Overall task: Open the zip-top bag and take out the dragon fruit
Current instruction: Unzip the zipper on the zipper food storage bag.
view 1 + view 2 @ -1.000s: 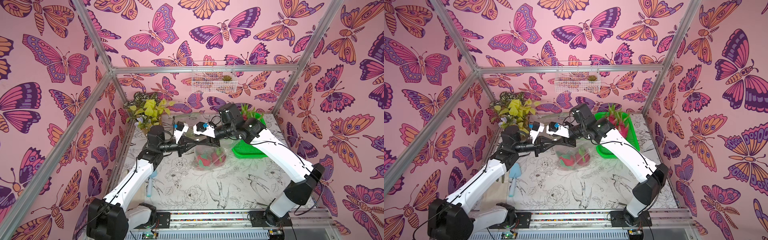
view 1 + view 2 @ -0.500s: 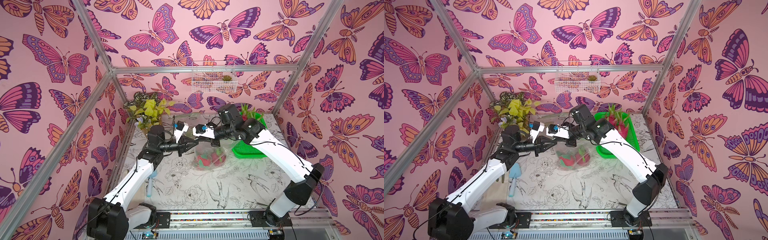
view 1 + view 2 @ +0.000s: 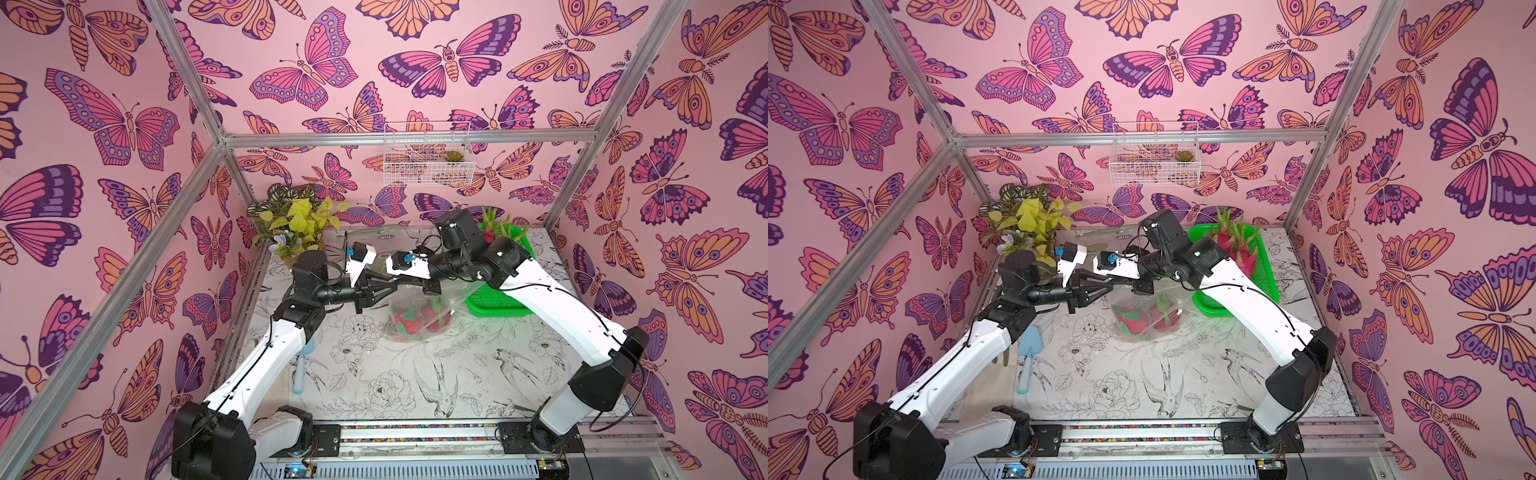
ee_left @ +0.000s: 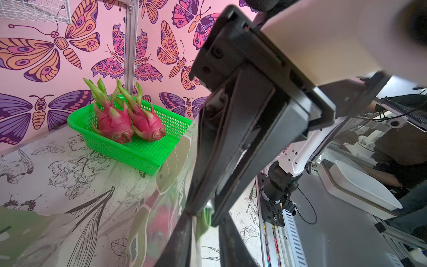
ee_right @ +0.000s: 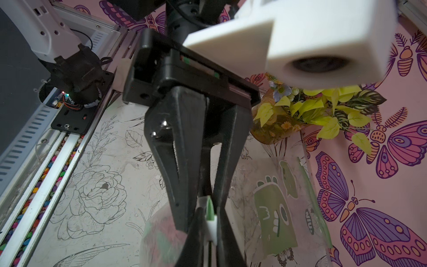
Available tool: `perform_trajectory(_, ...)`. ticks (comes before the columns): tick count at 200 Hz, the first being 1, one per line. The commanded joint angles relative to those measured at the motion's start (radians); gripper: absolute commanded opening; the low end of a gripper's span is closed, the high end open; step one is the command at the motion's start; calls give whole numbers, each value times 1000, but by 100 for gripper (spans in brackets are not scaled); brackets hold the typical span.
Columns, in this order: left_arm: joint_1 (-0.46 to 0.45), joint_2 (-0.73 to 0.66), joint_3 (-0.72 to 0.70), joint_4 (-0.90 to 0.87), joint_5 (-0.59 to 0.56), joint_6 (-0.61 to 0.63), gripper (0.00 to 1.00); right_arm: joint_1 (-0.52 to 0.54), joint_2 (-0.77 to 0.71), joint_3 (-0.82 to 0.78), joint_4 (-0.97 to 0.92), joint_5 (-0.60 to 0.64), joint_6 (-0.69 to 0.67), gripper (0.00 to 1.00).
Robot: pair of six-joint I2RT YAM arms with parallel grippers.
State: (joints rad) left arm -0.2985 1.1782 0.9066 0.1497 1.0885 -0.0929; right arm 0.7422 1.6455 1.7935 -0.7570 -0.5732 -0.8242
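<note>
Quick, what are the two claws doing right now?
Left gripper: jaws slightly apart at the bag zipper; hold cannot be told.
Right gripper: closed on the bag zipper.

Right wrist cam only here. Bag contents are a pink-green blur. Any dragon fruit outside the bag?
Observer: Yes. Two dragon fruit sit side by side in a green basket, seen from the left wrist.
Operator: And inside?
Observer: In both top views, two red fruits lie in the zip-top bag.
Operator: Any loose tools?
Observer: A light blue trowel lies on the table beside the left arm.
</note>
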Motion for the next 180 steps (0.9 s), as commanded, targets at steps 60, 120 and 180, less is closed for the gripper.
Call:
perform_trajectory(60, 5, 26, 6, 30, 48, 34, 22, 3, 4, 77, -105, -36, -6, 0)
perform_trajectory(120, 4, 50, 18, 30, 60, 51, 19, 1, 21, 102, -120, -39, 5, 0)
perform_trajectory(180, 5, 64, 31, 40, 80, 47, 0, -7, 26, 105, -133, -32, 13, 0)
